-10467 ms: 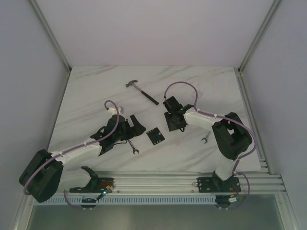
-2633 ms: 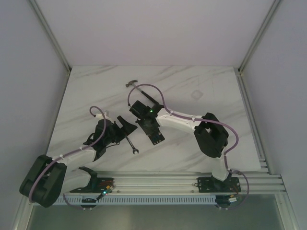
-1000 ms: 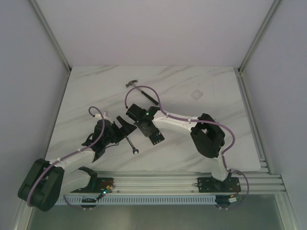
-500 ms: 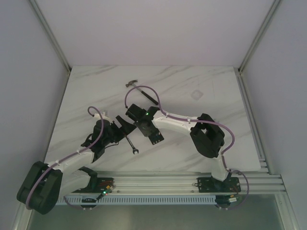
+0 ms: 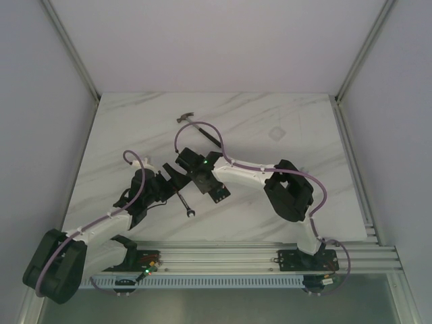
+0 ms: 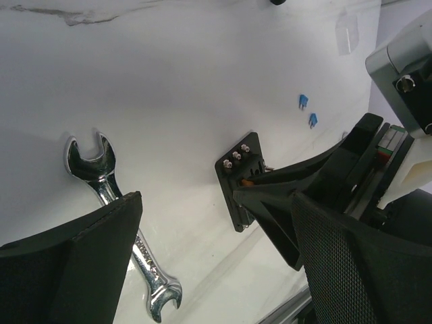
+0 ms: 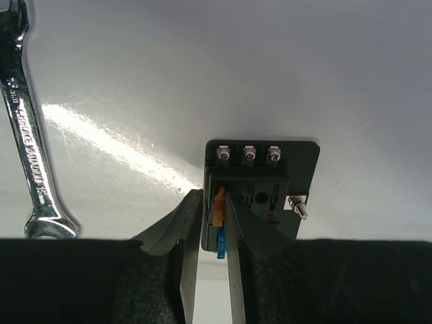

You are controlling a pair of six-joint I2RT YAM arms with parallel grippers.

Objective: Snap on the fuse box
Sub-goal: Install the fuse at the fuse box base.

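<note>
The fuse box (image 5: pixel 219 194) is a small black square block lying flat on the marble table; it also shows in the right wrist view (image 7: pixel 270 179) and the left wrist view (image 6: pixel 237 169). My right gripper (image 5: pixel 204 181) is at its left edge, fingers nearly together around a small orange fuse (image 7: pixel 219 205) over a slot, with a blue fuse (image 7: pixel 221 244) just below it. My left gripper (image 5: pixel 174 177) is wide open and empty, left of the box, above a silver wrench (image 6: pixel 118 216).
The wrench (image 5: pixel 185 204) lies between the arms' front ends. A hammer (image 5: pixel 200 128) lies further back. A small clear square piece (image 5: pixel 277 132) lies at the back right. Two loose blue fuses (image 6: pixel 308 111) lie beyond the box.
My right gripper has shifted slightly left and settled at the fuse box. The left arm has crept slightly away from it. The box has not moved.
</note>
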